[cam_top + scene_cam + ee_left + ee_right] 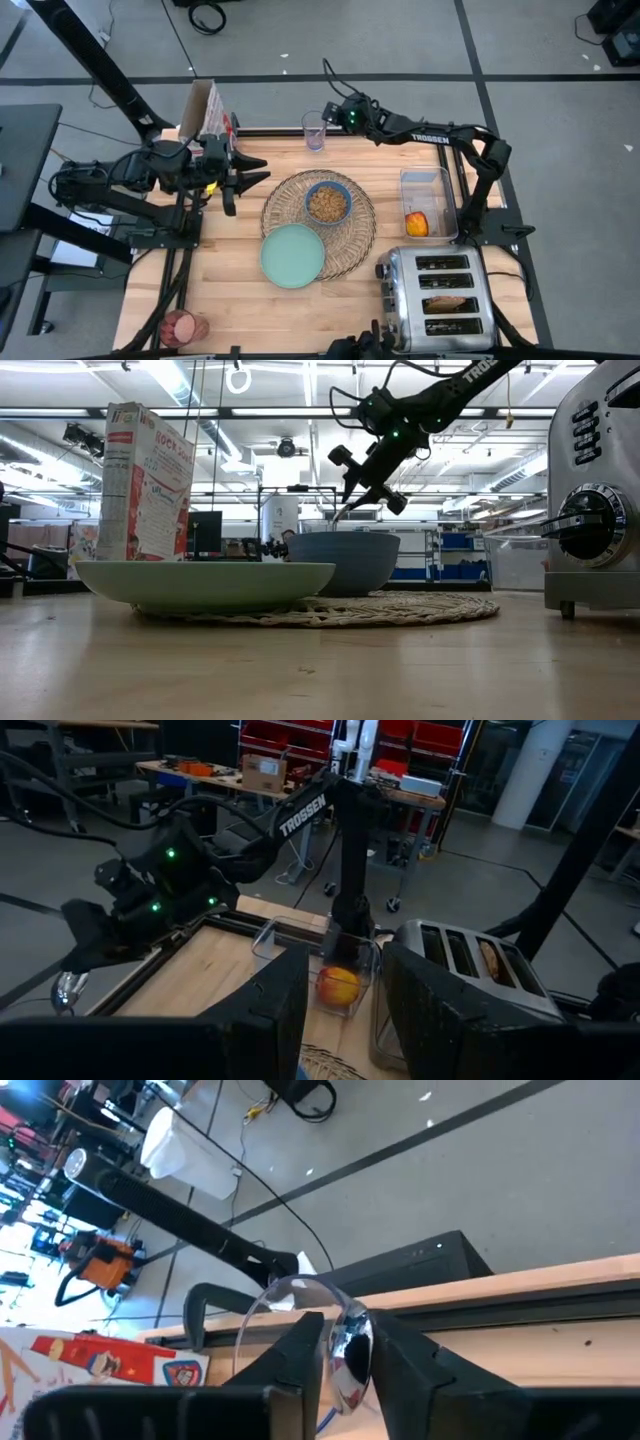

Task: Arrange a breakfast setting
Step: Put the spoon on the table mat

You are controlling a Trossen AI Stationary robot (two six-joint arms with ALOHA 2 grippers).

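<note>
Your right hand (330,113) is at the far edge of the table (230,300), right at a clear glass (315,131); in the wrist view its fingers (300,1345) are closing around a shiny spoon bowl (348,1348) at the glass rim (handle not visible). Your left hand (250,180) waits on the left side, fingers partly open and holding nothing, just beside the upright cereal box (205,112).

The round woven wicker placemat (350,240) sits mid-table. The small blue bowl (328,201), filled with brown cereal, is on it. The mint-green plate (292,256) overlaps the mat's near-left edge, flat and smooth.

The chrome toaster (440,298) stands at the near right, long axis toward you, with a toast slice (450,301) in one slot. The clear rectangular bin (428,203) behind it holds the red-yellow apple (417,223). The glass of pink drink (182,327) is at the near-left corner, well apart from the mat.
</note>
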